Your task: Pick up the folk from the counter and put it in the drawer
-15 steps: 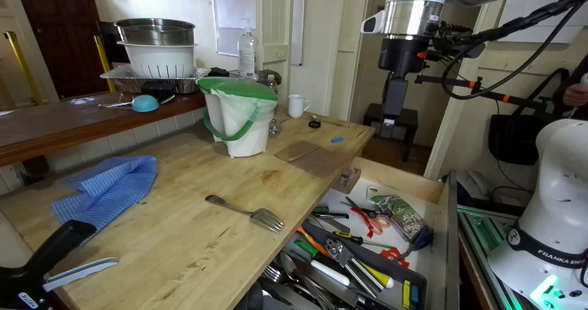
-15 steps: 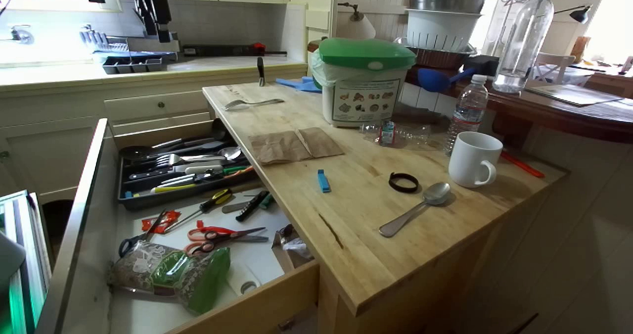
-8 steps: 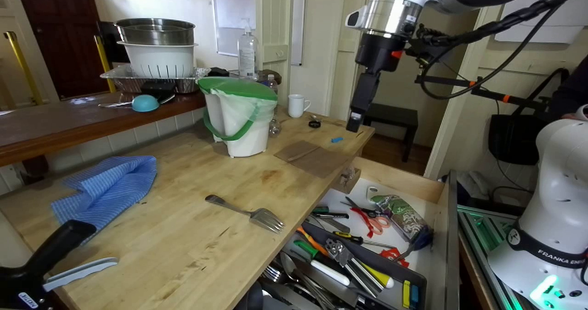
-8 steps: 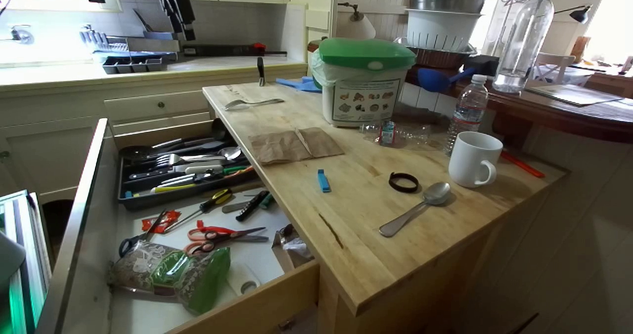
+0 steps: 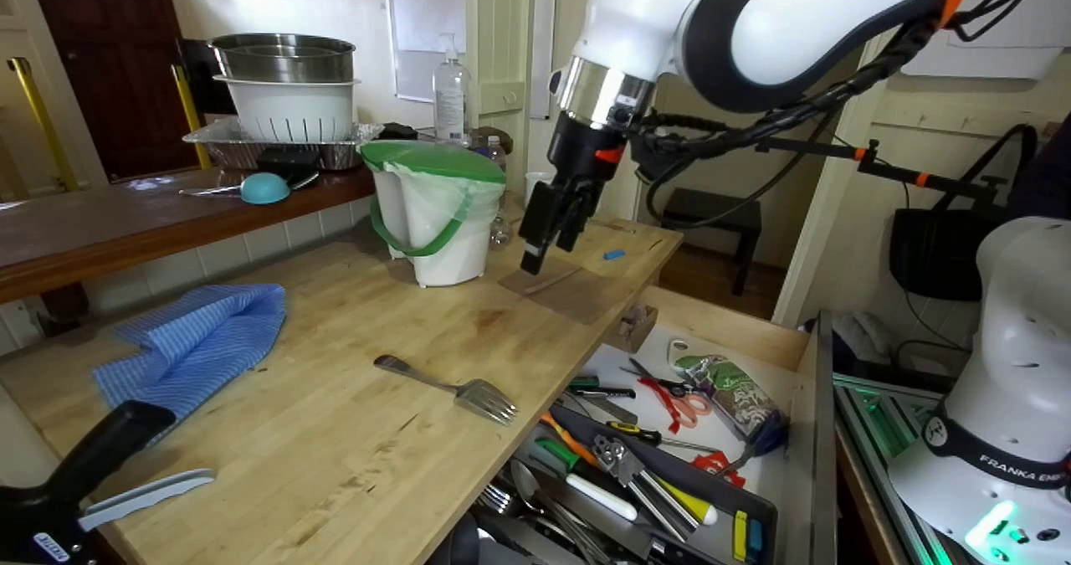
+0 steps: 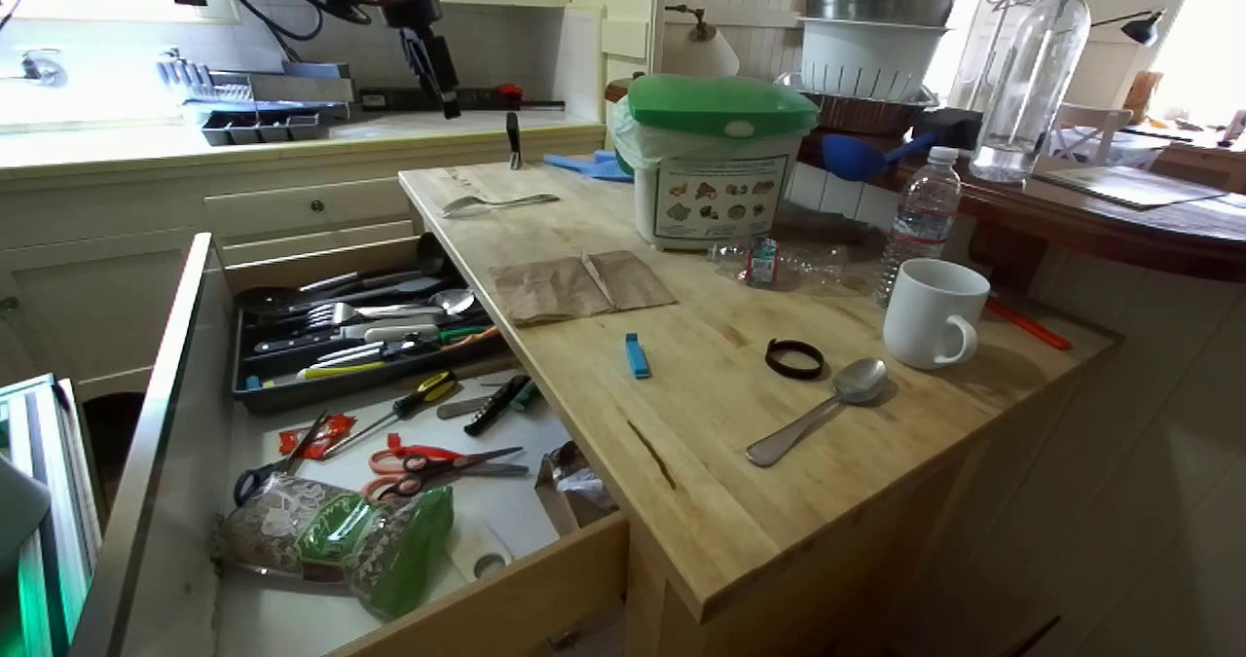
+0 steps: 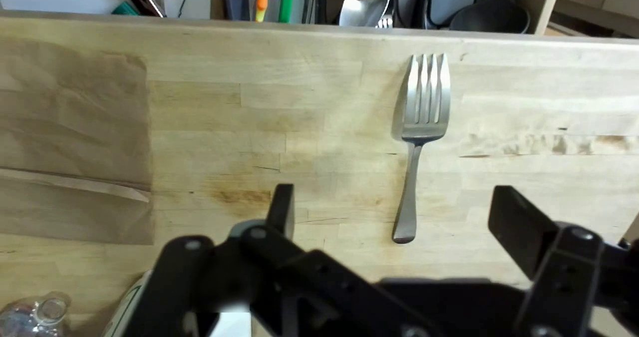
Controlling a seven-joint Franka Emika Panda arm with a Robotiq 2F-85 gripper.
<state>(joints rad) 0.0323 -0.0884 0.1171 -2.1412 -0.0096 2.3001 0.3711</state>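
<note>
Silver-grey metal, the fork (image 7: 423,133) lies on the light wooden worktop (image 7: 324,127), its tines pointing toward the edge beside the open drawer (image 6: 526,589). In the wrist view the pincer (image 7: 399,219) has its fingers (image 7: 521,232) spread well apart, the fork's handle showing in the gap; in both exterior views it hangs in the air, clear of the fork. Brown paper (image 7: 75,122) lies near the fork.

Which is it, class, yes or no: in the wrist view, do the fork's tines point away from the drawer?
No, the fork lies on the counter with its tines pointing toward the drawer.
</note>
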